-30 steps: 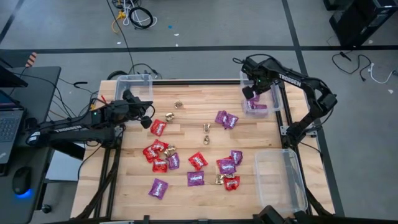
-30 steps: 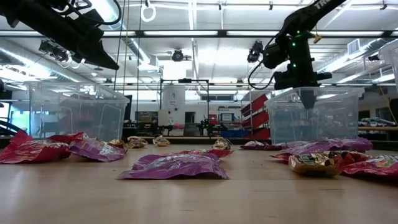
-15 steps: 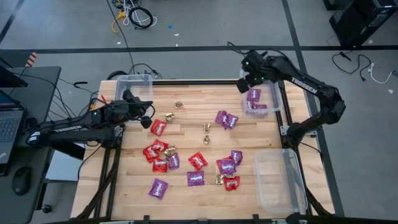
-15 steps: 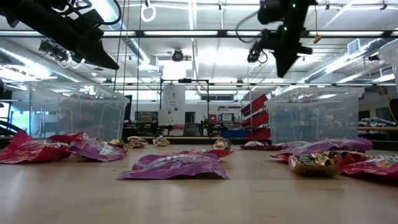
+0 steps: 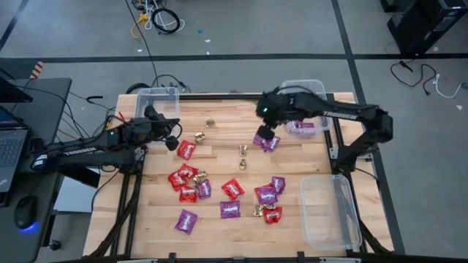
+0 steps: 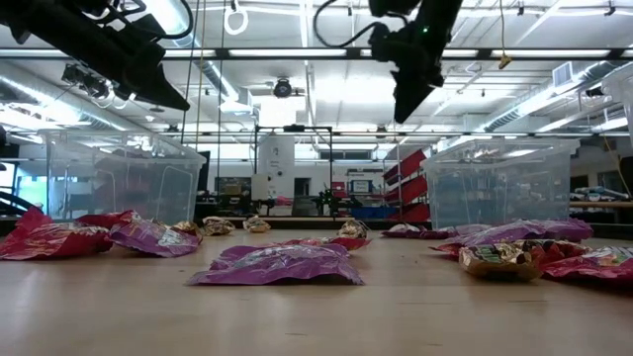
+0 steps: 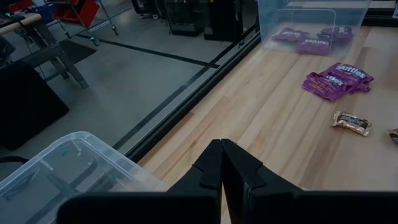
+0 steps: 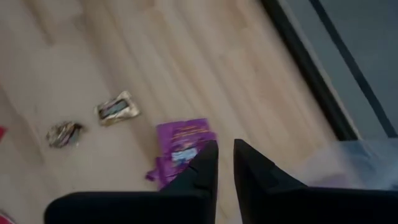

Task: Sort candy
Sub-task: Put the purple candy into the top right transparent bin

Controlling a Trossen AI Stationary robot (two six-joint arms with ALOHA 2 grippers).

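While the left gripper (image 5: 174,136) waits with fingers pressed together near the far-left clear plastic bin (image 5: 155,98), flat red, purple and gold foil-wrapped candy (image 5: 191,182) lies scattered at mixed angles across the wooden counter (image 5: 219,157). Farther right, the right gripper (image 5: 265,131), fingers slightly apart and empty, hangs above two purple packets (image 5: 266,140) beside the far-right bin (image 5: 307,124), which holds purple packets.

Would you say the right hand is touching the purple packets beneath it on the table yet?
Apart. The low view shows the right hand hanging high above the table, and the purple packets lie flat on the wood below it.
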